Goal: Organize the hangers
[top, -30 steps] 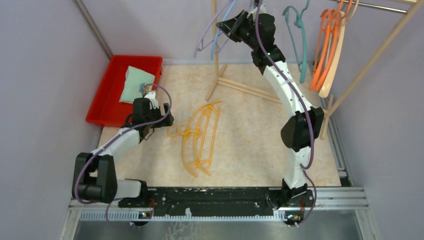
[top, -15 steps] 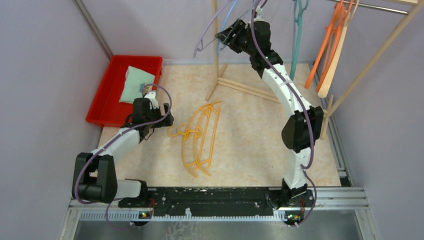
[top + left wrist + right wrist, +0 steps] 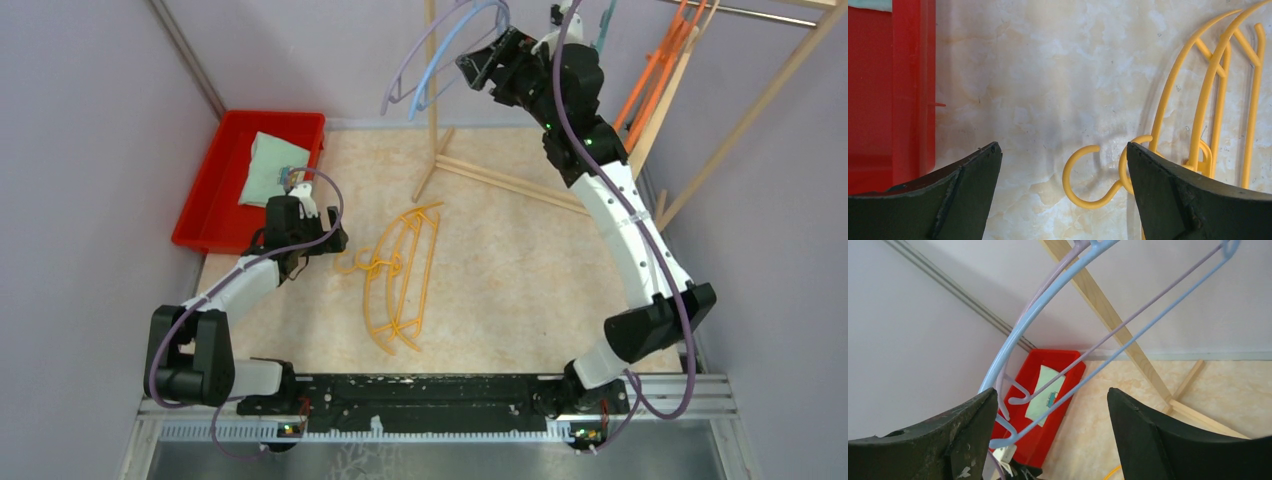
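Note:
Two yellow hangers [image 3: 400, 275] lie overlapped on the table, hooks pointing left. My left gripper [image 3: 322, 242] hovers open just left of them; in the left wrist view its jaws [image 3: 1063, 147] stand wide over one yellow hook [image 3: 1090, 202], not touching it. A light blue hanger [image 3: 447, 45] and a lavender hanger [image 3: 405, 65] hang at the rack's left end. My right gripper [image 3: 485, 62] is open beside them, with the light blue hanger [image 3: 1073, 391] and lavender hanger [image 3: 1048, 383] passing in front of its jaws [image 3: 1051, 390], ungripped. Orange hangers [image 3: 650, 80] hang further right.
A red bin [image 3: 205, 200] holding a pale green cloth [image 3: 268, 165] sits at the back left, close to my left arm. The rack's upright wooden pole [image 3: 432, 90] and floor rails [image 3: 500, 178] stand mid-back; a slanted pole [image 3: 740, 120] runs along the right wall.
My right gripper went from shut to open, letting go of the light blue hanger at the rack. That arm shifted right, its elbow swinging out to the right. The left arm stayed still.

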